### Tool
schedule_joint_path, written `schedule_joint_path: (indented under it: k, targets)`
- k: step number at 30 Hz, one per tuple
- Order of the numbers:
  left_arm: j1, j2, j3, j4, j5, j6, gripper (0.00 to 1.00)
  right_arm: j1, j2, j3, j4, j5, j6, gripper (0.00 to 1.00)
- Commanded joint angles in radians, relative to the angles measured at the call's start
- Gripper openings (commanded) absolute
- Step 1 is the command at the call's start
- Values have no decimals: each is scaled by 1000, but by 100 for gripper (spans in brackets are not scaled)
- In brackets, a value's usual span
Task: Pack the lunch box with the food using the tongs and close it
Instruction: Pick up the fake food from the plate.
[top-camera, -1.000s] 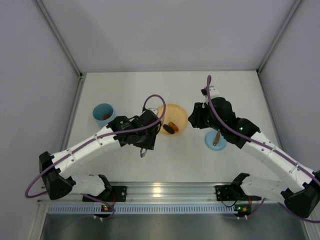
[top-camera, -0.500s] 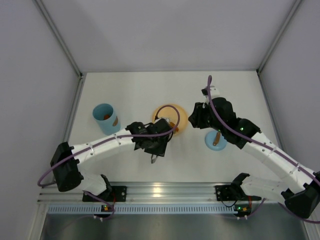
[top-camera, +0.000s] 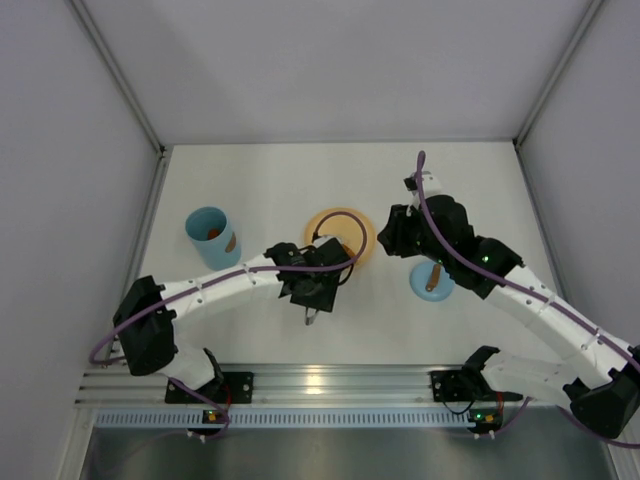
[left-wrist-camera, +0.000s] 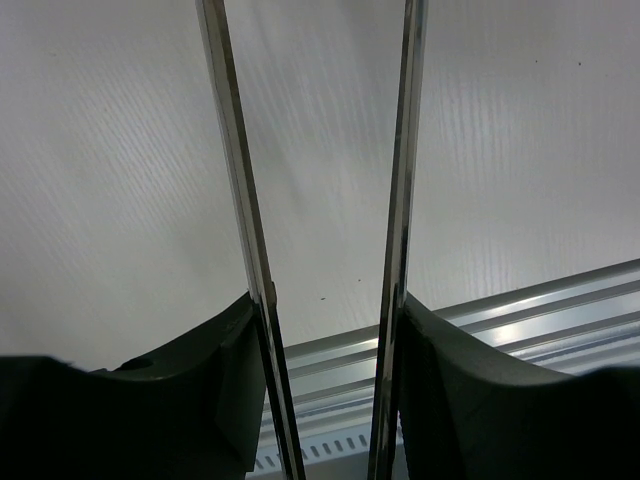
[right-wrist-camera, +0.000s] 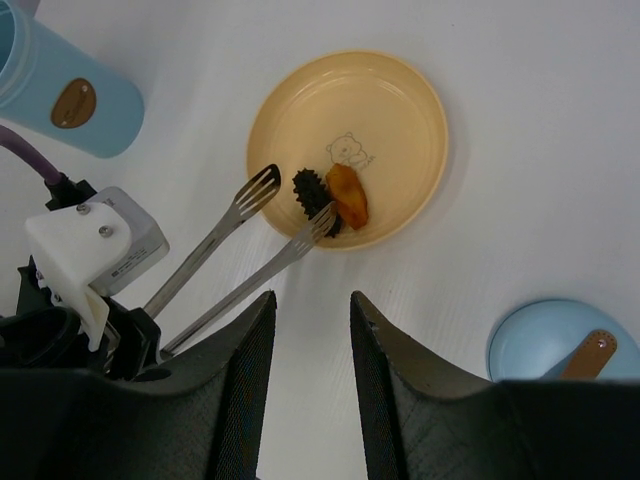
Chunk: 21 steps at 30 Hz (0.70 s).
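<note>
Counter (top-camera: 260, 180), white, walled on three sides.

Left gripper (left-wrist-camera: 326, 305): we see its dark fingers (left-wrist-camera: 215, 380) pressed on the outer sides of the tongs (right-wrist-camera: 235, 255), one on each silver arm. They are partly closed, with the two arms held apart between them. The wrist sits just near of the orange plate (right-wrist-camera: 400, 90), at the counter's centre.

Tongs reach out over the plate. One slotted tip lies at the near edge of the dark food piece (right-wrist-camera: 310, 192); we cannot tell whether it touches. The other tip stands over the plate's rim, apart from that piece.

An orange piece (right-wrist-camera: 347, 193) lies right against the dark one, both on the plate.

Lunch box tub (top-camera: 208, 235): upright, uncovered, well left of the plate. We make out a small brownish piece inside.

Lid (top-camera: 432, 280): flat on the counter, right of the plate and a little nearer, brown knob up.

Right gripper (right-wrist-camera: 312, 300): in the air just right of the plate, fingers (right-wrist-camera: 245, 400) parted with a gap, nothing between them.
</note>
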<state>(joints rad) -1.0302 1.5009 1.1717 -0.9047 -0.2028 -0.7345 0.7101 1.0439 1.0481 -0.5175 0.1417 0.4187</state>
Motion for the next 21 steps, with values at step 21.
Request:
schedule_joint_path:
  k: [21]
  targets:
    - [91, 96, 98, 38, 75, 81, 52, -3, -25, 9, -6, 4, -23, 36]
